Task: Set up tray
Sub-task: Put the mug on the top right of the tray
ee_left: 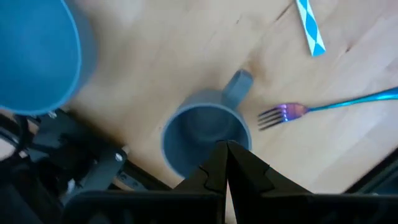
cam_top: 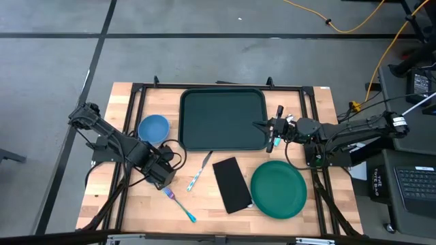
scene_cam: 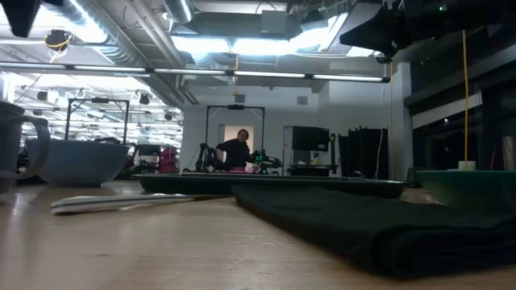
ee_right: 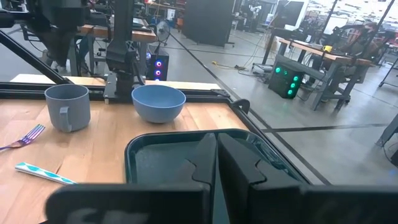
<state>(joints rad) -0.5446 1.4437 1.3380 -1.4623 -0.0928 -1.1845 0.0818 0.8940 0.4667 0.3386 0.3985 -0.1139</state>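
Observation:
The large dark green tray lies at the table's far middle; its rim also shows in the right wrist view. My right gripper hangs shut over the tray's right edge and holds nothing. My left gripper is shut at the table's near left, raised above a grey-blue mug that stands upright on the wood. In the high view the gripper hides the mug. A blue bowl stands left of the tray.
A round green plate lies near right, with a flat black napkin beside it. A knife with a blue-white handle and a blue-handled fork lie on the wood between the napkin and my left gripper. A dark frame borders the table.

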